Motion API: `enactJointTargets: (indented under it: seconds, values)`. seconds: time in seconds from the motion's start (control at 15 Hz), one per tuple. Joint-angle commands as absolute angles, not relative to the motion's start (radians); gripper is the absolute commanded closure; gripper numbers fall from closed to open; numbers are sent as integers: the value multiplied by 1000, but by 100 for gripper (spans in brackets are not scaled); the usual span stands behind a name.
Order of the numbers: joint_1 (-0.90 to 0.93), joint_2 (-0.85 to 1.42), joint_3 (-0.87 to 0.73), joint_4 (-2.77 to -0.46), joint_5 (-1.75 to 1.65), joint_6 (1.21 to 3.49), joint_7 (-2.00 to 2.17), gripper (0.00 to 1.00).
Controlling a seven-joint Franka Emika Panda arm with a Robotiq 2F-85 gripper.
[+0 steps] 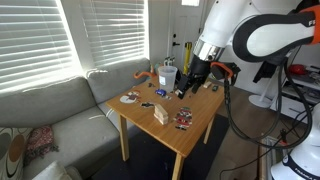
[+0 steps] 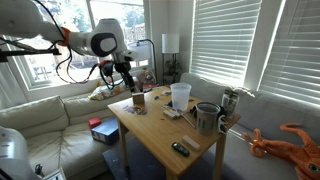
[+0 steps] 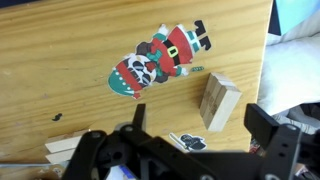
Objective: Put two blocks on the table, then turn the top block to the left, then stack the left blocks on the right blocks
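Note:
The light-wood table (image 1: 200, 125) (image 2: 150, 135) (image 3: 60, 90) carries pale-tan wooden blocks. In the wrist view, a small upright bundle of blocks (image 3: 220, 102) stands near the table's right edge, with seams showing between its pieces. More blocks (image 3: 62, 148) lie flat at the lower left, partly hidden by the gripper body. Both exterior views show the upright blocks (image 1: 160, 113) (image 2: 138, 101). My gripper (image 3: 200, 116) (image 1: 188, 88) (image 2: 125, 85) hovers above the table, open and holding nothing. Its fingers (image 3: 266, 125) straddle the space just in front of the upright blocks.
A Santa-style sticker (image 3: 160, 58) lies on the tabletop. A white cup (image 1: 166, 75) (image 2: 180, 95), a metal mug (image 2: 207, 117) and small dark clutter (image 1: 183, 119) (image 2: 180, 149) share the table. A grey sofa (image 1: 50, 110) stands beside it, and an orange octopus toy (image 2: 285, 140) lies nearby.

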State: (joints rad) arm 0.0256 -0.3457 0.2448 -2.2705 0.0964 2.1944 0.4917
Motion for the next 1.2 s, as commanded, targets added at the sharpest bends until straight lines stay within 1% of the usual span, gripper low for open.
enactJointTargets:
  seconds: [0.0,0.47,1.13]
  values:
    - [52,-251,240,-2214,121,2234,524,0]
    - [77,-127,239,-2121,106,2217,616,0]
    - [101,-10,221,-2045,65,2218,691,0]
